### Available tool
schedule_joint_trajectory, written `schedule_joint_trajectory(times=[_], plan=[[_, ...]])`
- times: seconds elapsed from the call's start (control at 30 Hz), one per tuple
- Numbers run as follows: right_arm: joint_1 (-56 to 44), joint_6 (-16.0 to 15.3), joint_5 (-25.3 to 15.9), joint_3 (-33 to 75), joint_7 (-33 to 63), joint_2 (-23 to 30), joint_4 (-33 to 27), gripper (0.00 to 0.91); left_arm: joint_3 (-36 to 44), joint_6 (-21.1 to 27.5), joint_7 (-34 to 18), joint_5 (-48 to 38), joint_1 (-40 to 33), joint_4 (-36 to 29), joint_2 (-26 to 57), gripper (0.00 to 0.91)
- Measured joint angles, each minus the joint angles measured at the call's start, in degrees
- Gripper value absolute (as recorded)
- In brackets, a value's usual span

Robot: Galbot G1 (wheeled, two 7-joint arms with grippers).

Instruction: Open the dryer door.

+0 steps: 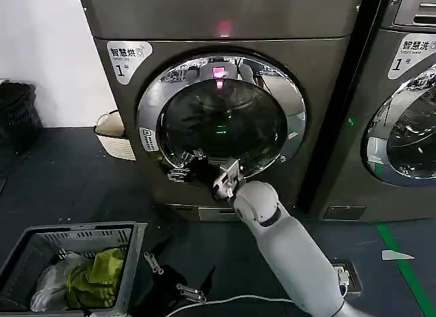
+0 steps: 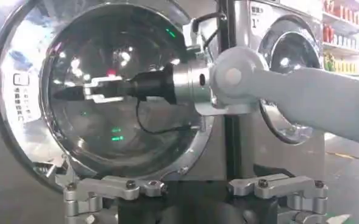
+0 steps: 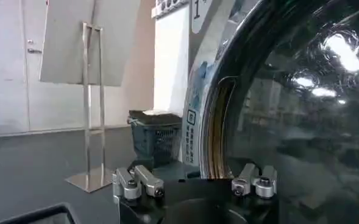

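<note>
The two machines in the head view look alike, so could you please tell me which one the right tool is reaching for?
The left dryer, the one fully in view: the right tool sits at its door rim, lower left. The other machine stands apart at the right edge.

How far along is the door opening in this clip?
Done: the right pincer has reached the lower left of the dryer door. In hand: it sits at the door's chrome rim, grip unclear. Left: the door looks shut. The left pincer waits low.
</note>
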Motion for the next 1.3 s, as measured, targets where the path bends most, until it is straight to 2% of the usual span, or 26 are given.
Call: schedule_joint_trajectory(times=[1.3], plan=[[6.31,2.05,-0.55,-3.26,0.5,5.66,-11.32,0.878,0.23,-0.24,0.06,-0.04,-0.53,0.48,0.12,0.907]])
